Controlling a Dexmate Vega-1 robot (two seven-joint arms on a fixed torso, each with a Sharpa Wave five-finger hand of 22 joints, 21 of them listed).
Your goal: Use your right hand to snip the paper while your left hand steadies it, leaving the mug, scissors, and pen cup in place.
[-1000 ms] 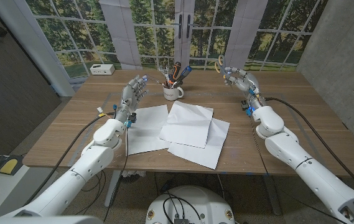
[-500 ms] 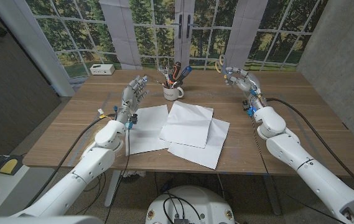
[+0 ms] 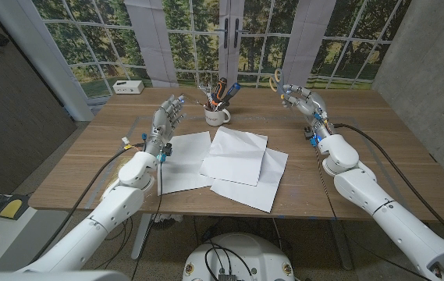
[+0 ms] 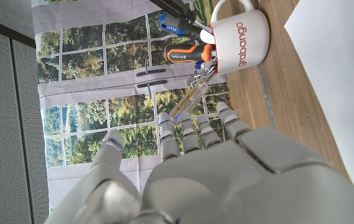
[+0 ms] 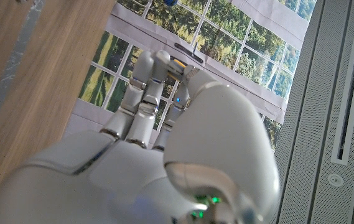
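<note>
Several white paper sheets (image 3: 237,160) lie overlapping on the middle of the wooden table (image 3: 362,125); a corner of one shows as paper (image 4: 344,56). Behind them stands a white mug (image 3: 217,116) full of pens and tools, lettered "grabango" on the mug (image 4: 242,34). My left hand (image 3: 169,115) is raised left of the mug, above the far corner of the left sheet, fingers apart and holding nothing; it also shows as the left hand (image 4: 226,168). My right hand (image 3: 300,100) is lifted at the back right, fingers curled around yellow-handled scissors (image 3: 275,78). The right hand (image 5: 164,143) hides part of them.
A small white box (image 3: 129,87) sits at the table's back left corner. A window backdrop stands just behind the table. Black cables run along both forearms. Bare wood lies right of the sheets and along the front edge.
</note>
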